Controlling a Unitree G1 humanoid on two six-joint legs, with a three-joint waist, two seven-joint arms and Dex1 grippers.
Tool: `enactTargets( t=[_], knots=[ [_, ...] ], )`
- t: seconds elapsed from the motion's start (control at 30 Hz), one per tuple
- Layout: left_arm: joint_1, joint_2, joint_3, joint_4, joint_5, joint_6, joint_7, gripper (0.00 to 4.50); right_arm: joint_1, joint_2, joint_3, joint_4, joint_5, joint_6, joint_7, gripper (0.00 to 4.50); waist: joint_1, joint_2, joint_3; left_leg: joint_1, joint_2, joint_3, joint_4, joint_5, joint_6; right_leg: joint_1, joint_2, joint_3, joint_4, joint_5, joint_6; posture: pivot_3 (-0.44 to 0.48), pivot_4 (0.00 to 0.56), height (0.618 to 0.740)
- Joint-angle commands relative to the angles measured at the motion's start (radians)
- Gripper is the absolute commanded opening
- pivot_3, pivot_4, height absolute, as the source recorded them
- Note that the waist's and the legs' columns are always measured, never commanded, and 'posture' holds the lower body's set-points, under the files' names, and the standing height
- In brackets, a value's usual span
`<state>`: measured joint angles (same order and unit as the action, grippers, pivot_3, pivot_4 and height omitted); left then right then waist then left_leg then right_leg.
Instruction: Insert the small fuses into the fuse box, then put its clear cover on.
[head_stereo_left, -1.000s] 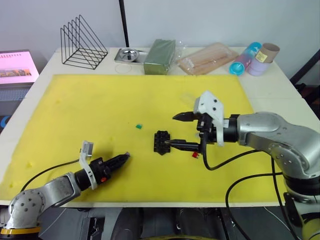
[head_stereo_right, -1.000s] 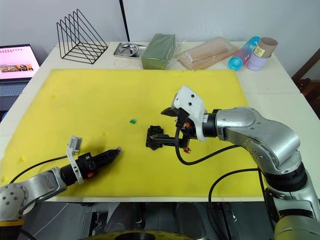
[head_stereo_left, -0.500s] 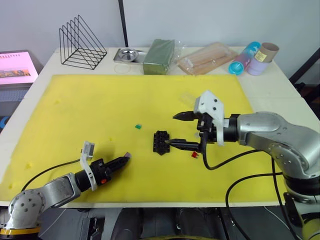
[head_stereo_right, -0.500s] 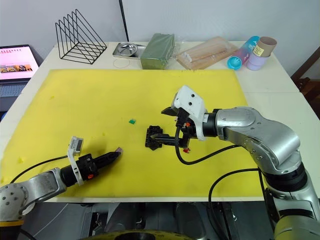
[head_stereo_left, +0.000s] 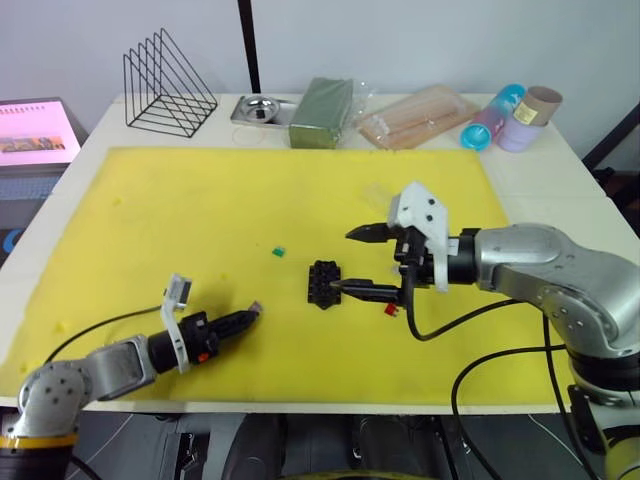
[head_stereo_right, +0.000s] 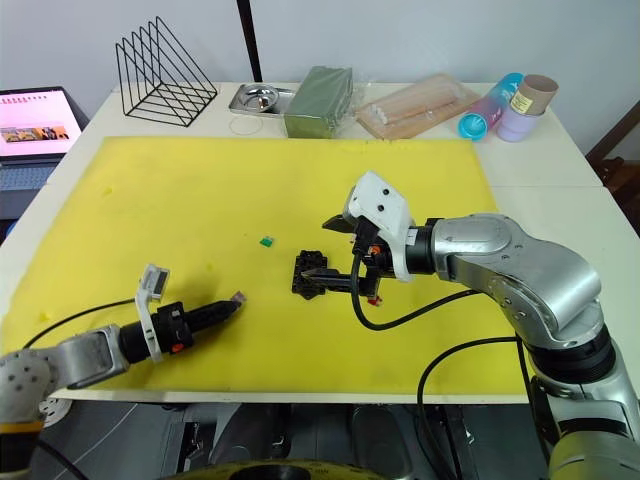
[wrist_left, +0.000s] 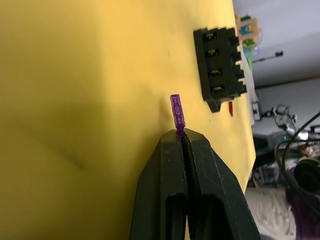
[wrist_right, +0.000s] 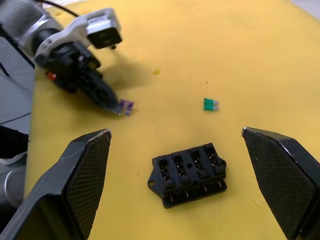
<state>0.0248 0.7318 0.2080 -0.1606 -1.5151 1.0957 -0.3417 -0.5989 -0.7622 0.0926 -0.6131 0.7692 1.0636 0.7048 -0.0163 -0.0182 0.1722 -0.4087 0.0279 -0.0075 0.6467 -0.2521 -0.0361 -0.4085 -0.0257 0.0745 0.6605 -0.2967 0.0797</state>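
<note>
Four slots in the fuse box (wrist_right: 189, 173) are sitting empty mid-mat, so nothing is inserted yet. The left gripper (wrist_left: 182, 134) is pinching the purple fuse (wrist_left: 177, 110) to its near left; the right gripper (head_stereo_left: 362, 262) is hovering wide open beside it. Green fuse (head_stereo_left: 280, 252), red fuse (head_stereo_left: 389, 309) and the cover are waiting.

Back edge of the white table (head_stereo_left: 560, 170) is pretty cluttered: black wire rack (head_stereo_left: 167, 82), a steel tray (head_stereo_left: 262, 109) touching a dark green block (head_stereo_left: 322, 99), a clear bag of what look like wooden sticks (head_stereo_left: 418, 116), some pastel cups (head_stereo_left: 516, 104). Big yellow mat (head_stereo_left: 180, 220) covers the middle, laptop (head_stereo_left: 35, 132) off left.
</note>
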Motion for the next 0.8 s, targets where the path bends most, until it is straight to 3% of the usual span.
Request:
enactTargets(
  t=[0.03,0.2,0.3,0.47,0.67,0.8],
  knots=[
    [-0.025,0.015,0.030,0.050,0.049,0.012,-0.020,0.04,-0.013,-0.003,-0.019,-0.013,0.001,-0.017,0.006,4.50,-0.001,0.001,0.000,0.000,0.000,0.000,0.000,0.000,0.000,0.000,0.000,0.000,0.000,0.000,0.000,0.000,0.150,0.740],
    [-0.027,0.014,0.032,0.055,0.075,0.042,-0.056,0.04,-0.013,-0.002,-0.021,-0.015,-0.001,-0.016,0.004,4.50,-0.001,0.001,0.000,0.000,0.001,0.000,-0.001,0.000,0.000,0.000,0.000,0.001,0.000,0.000,0.000,0.000,0.150,0.740],
    [-0.015,0.039,0.034,0.014,0.093,0.056,-0.146,0.04,-0.013,-0.001,-0.022,-0.018,0.002,-0.012,0.001,4.50,-0.002,0.001,0.001,0.000,0.001,0.000,-0.001,0.000,0.000,0.000,0.000,0.001,0.000,0.000,0.000,0.000,0.150,0.740],
    [-0.017,0.074,0.017,-0.055,0.268,-0.065,-0.343,0.04,-0.015,-0.002,-0.019,-0.015,-0.002,-0.018,0.005,4.50,-0.002,0.000,0.002,-0.002,0.001,0.000,-0.001,0.000,0.000,-0.001,-0.001,0.001,-0.002,0.000,0.000,0.000,0.150,0.740],
    [-0.044,0.090,0.005,-0.078,0.356,-0.111,-0.488,0.04,-0.016,-0.004,-0.019,-0.015,-0.003,-0.021,0.013,4.50,-0.002,0.000,0.002,-0.004,0.001,0.001,-0.005,0.000,0.000,-0.001,-0.003,0.001,-0.010,0.000,-0.001,0.000,0.150,0.740],
    [-0.114,0.131,-0.025,-0.138,0.419,-0.157,-0.620,0.04,-0.022,-0.011,-0.040,-0.009,0.020,-0.008,0.025,4.50,0.004,0.000,0.002,-0.019,0.000,0.001,-0.005,0.000,-0.001,-0.014,-0.004,0.000,-0.011,0.001,0.000,0.000,0.150,0.740]
  ],
)
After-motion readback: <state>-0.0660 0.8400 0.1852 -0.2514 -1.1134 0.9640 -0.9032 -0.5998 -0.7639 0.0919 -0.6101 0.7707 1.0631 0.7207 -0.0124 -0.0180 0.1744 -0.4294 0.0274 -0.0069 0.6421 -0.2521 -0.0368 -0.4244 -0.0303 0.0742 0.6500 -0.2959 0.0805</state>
